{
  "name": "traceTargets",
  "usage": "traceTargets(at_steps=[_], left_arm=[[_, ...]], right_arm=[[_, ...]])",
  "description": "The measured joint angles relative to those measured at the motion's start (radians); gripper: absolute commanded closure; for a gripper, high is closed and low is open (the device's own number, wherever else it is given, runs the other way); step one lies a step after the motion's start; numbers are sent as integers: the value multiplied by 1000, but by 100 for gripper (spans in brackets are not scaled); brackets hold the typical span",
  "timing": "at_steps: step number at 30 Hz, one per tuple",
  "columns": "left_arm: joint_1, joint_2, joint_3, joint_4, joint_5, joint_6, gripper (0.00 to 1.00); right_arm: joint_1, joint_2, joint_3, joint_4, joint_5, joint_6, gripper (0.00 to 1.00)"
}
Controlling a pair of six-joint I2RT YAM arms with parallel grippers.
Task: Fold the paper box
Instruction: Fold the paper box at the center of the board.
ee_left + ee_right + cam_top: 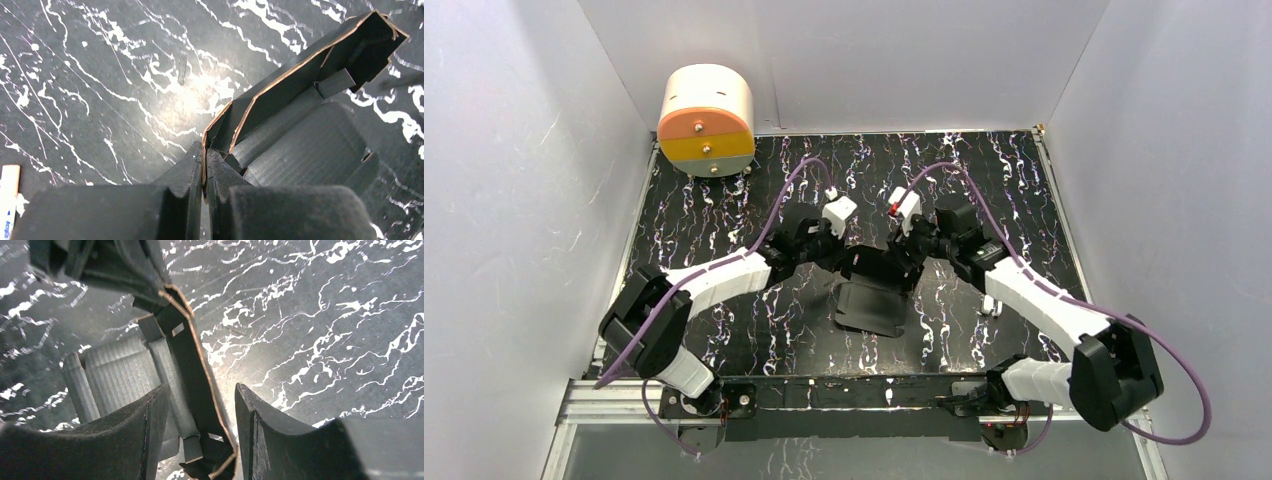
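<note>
The paper box [871, 302], matte black card with brown cut edges, lies partly folded at the middle of the marbled table, one long wall raised. My left gripper [849, 262] is shut on the near end of that raised wall [280, 90]; in the left wrist view the card edge is pinched between the two fingers of the gripper [204, 161]. My right gripper [912, 258] meets the box from the other side. Its jaws [200, 397] stand apart astride the same wall [186, 357], and gaps show on both sides of the card. The left gripper [112, 265] shows at the wall's far end.
A round white, orange and yellow drum [707, 120] stands at the back left corner. White walls close in the table on three sides. A small white piece [991, 303] lies under the right arm, and a white strip [9, 200] lies near the left gripper.
</note>
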Motion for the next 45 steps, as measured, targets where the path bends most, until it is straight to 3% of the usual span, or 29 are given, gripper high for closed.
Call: traceTargets(at_steps=[6, 18, 28, 37, 45], left_arm=[[0, -76, -117, 61, 47, 83, 100], [0, -115, -209, 214, 118, 154, 100], [0, -100, -263, 329, 149, 163, 100], [0, -55, -297, 420, 156, 161, 100], [0, -31, -324, 456, 152, 161, 100]], right_arm=[[-4, -76, 14, 7, -9, 166, 48], [-34, 100, 29, 29, -66, 415, 54], [-35, 137, -19, 90, -127, 462, 59], [-34, 146, -93, 98, -155, 471, 57], [-24, -34, -93, 66, -68, 477, 54]])
